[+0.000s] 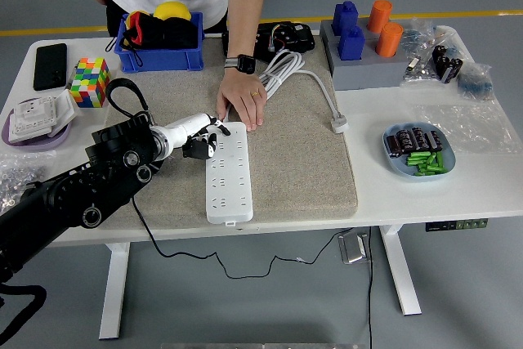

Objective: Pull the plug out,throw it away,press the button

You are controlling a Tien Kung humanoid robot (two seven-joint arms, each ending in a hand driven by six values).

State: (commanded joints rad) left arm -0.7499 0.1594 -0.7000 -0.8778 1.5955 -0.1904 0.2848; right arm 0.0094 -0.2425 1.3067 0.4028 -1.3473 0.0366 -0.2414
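Observation:
A white power strip [227, 176] lies lengthwise on the grey mat [294, 153]. My left hand [203, 145] rests against the strip's upper left edge. Its black fingers are curled and hold nothing, with one fingertip [221, 129] near the strip's far end. A person's hand [241, 102] presses flat on that far end. The white plug [337, 126] lies free at the mat's right edge, and its cable [282, 69] is coiled at the back. No sockets in the strip are occupied.
A blue bin [159, 42] stands at the back left, with a colour cube [89, 82] and a black phone [49, 65] nearby. A grey block with blue and orange pegs [359, 46] is at the back right. A blue plate of batteries [418, 153] sits on the right.

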